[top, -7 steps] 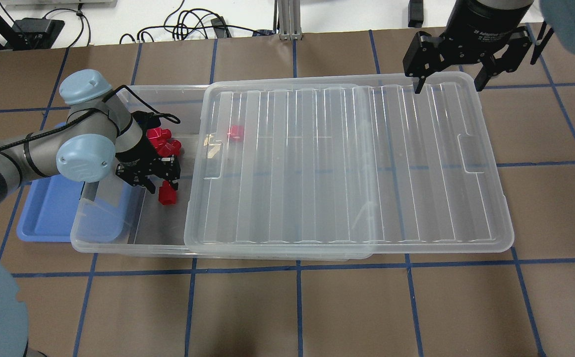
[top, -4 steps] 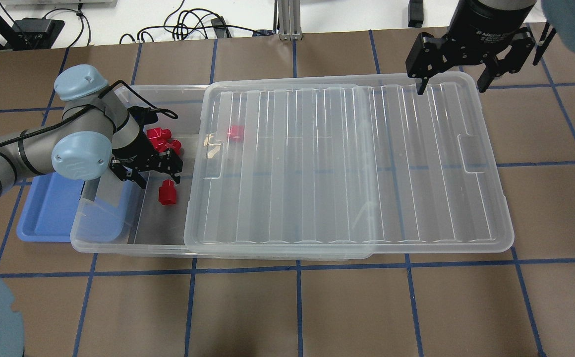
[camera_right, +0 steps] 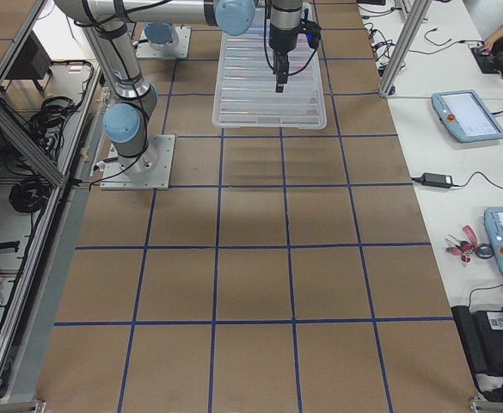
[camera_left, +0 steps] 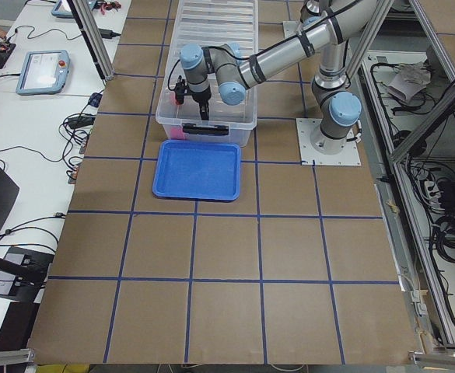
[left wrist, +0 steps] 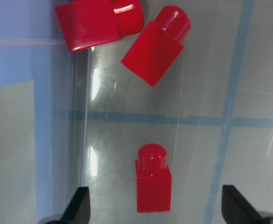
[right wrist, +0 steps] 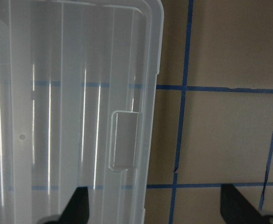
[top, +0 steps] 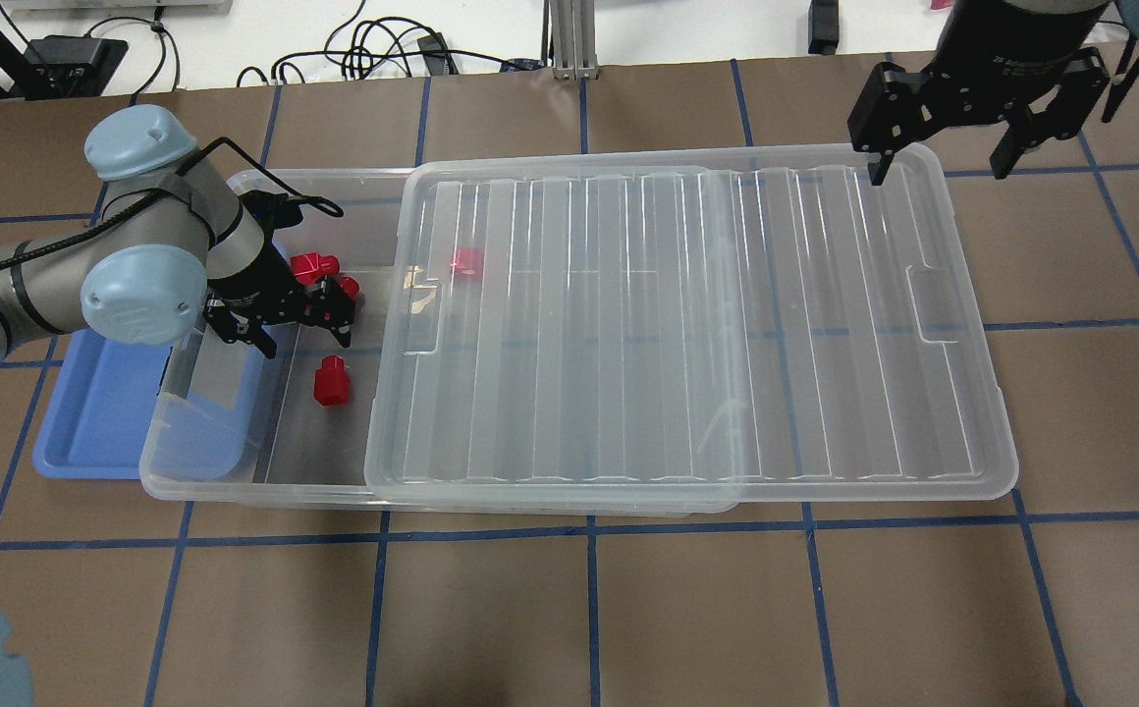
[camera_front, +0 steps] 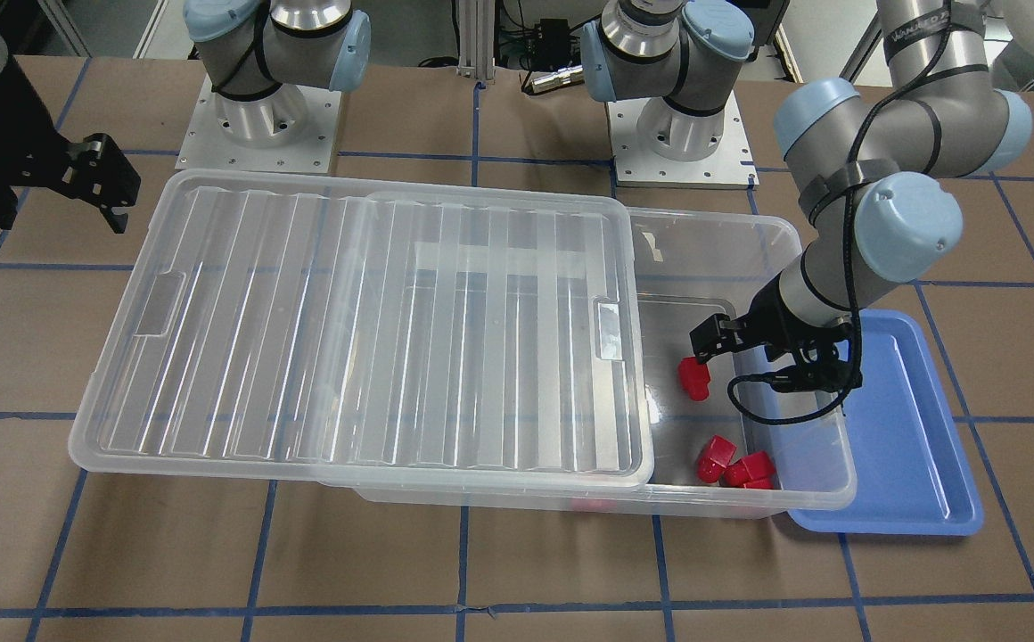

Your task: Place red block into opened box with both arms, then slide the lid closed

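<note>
One red block (top: 330, 381) (camera_front: 693, 377) (left wrist: 153, 184) lies on the floor of the clear box (top: 198, 485) (camera_front: 793, 234), in its uncovered end. My left gripper (top: 300, 330) (camera_front: 747, 349) hovers just above and behind it, open and holding nothing; its fingertips (left wrist: 80, 205) flank the block in the left wrist view. The ribbed lid (top: 687, 324) (camera_front: 348, 330) rests on the box, shifted toward my right and overhanging that end. My right gripper (top: 941, 169) hangs open over the lid's far right corner, and the lid's end notch (right wrist: 124, 140) shows in its wrist view.
Two more red blocks (top: 319, 267) (camera_front: 735, 465) (left wrist: 155, 51) lie near the box's far wall, and another (top: 468, 261) shows through the lid. A blue tray (top: 88, 432) (camera_front: 918, 446) sits beside the box's left end. Cables run along the table's far edge.
My left gripper has lifted up, away from the red block, which stays put on the box floor. My right gripper has shifted to the right.
</note>
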Controlling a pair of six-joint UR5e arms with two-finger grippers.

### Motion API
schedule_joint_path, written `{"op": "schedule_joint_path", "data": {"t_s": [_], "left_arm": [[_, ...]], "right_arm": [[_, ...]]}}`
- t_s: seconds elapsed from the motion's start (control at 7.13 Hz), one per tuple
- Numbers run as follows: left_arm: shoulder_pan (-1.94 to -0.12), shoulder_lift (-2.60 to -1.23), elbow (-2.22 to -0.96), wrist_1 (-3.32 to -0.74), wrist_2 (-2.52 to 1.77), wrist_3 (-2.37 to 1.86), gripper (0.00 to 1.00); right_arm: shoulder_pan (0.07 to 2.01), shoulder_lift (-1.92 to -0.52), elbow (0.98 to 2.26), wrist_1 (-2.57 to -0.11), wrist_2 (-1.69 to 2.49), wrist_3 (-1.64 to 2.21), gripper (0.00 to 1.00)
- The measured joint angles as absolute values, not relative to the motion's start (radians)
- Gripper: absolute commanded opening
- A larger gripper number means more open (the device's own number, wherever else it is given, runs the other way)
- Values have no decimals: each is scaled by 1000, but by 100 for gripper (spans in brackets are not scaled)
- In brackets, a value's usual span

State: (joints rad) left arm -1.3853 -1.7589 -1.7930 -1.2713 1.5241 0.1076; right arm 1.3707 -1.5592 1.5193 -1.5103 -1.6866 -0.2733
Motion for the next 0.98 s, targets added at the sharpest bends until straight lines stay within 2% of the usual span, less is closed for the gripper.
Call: {"op": "schedule_joint_path", "data": {"t_s": [0.42, 0.7, 0.98], "left_arm": [[-1409, -1635, -1623, -1524, 1546, 105, 100], [-1446, -1550, -1583, -1608, 1543, 100, 100], [-1471, -1508, -1596, -1629, 1549, 108, 100]], "right_arm": [[1230, -1571, 1727, -1642, -1693, -369, 100], [1195, -1576, 1884, -1791, -1691, -379, 100], [1194, -1580, 1921, -1836, -1678, -373, 100]]}}
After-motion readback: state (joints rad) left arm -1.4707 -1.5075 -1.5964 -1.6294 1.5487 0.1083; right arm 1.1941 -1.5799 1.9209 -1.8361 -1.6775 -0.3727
